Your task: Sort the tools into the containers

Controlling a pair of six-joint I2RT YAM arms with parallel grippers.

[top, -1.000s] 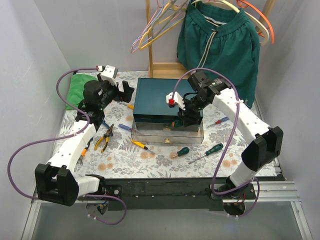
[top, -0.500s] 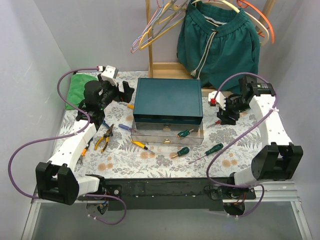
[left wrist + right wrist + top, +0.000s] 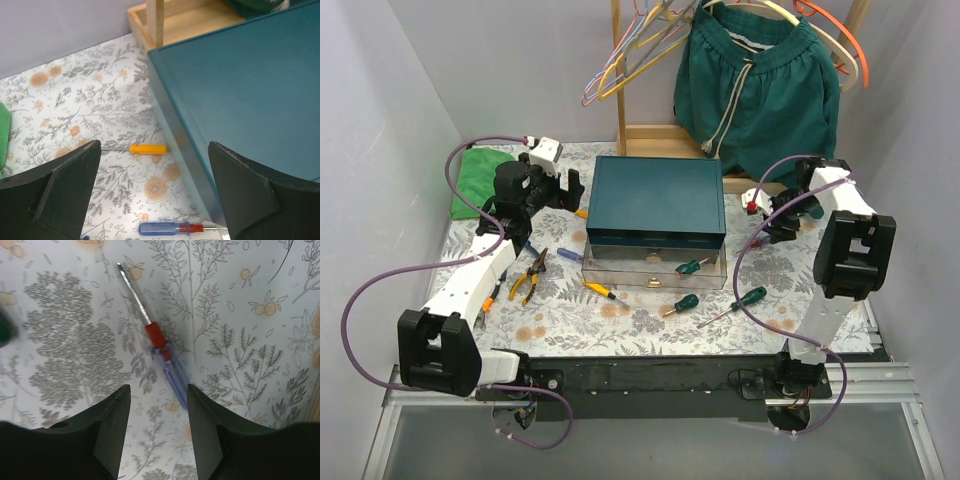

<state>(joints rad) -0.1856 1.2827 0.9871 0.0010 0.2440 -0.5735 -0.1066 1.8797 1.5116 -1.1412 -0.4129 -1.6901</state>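
Observation:
The dark teal box (image 3: 655,198) stands mid-table with a clear drawer (image 3: 620,268) pulled out at its front. A green-handled screwdriver (image 3: 691,265) lies in the drawer. Two more green-handled screwdrivers (image 3: 682,303) (image 3: 745,299) lie in front of it. The pliers (image 3: 528,275), a yellow-handled screwdriver (image 3: 600,290) and a blue-red screwdriver (image 3: 570,254) lie to the left. My left gripper (image 3: 565,187) is open and empty, above an orange-yellow screwdriver (image 3: 147,149) beside the box (image 3: 240,90). My right gripper (image 3: 767,222) is open and empty, just above another blue-red screwdriver (image 3: 162,347).
A green folded cloth (image 3: 475,175) lies at the back left. A wooden rack (image 3: 655,135) with coloured hangers (image 3: 630,50) and green shorts (image 3: 760,90) stands behind the box. The blue-red screwdriver (image 3: 170,228) shows at the bottom of the left wrist view.
My right gripper has left a green-handled screwdriver in the drawer and moved right, down beside the box. The left arm has shifted slightly.

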